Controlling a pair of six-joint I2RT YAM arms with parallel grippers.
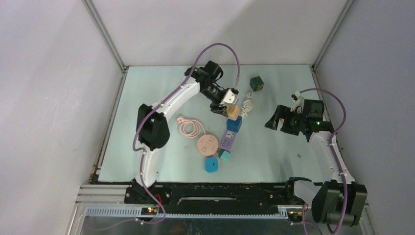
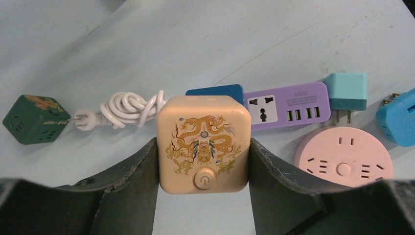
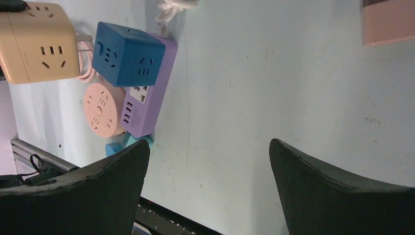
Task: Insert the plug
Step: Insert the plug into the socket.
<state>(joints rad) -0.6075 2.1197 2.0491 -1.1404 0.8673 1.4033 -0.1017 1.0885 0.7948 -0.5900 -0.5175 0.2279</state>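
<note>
My left gripper (image 1: 230, 105) is shut on a tan cube socket (image 1: 235, 113) with a gold dragon print and a power button (image 2: 203, 144); both fingers (image 2: 132, 181) press its sides. A white coiled cable (image 2: 129, 107) with its plug (image 2: 85, 120) lies just behind the cube, also seen in the top view (image 1: 248, 104). A blue cube socket (image 1: 234, 124) and a purple power strip (image 1: 227, 140) lie next to the tan cube. My right gripper (image 1: 281, 122) is open and empty over bare table (image 3: 208, 156), well right of the sockets.
A green cube socket (image 1: 256, 83) sits at the back. A pink round socket (image 1: 207, 145) with its pink cord (image 1: 188, 127), a teal adapter (image 1: 224, 155) and a blue adapter (image 1: 212, 164) lie nearer the front. A pink object (image 3: 389, 22) shows at the right wrist view's edge.
</note>
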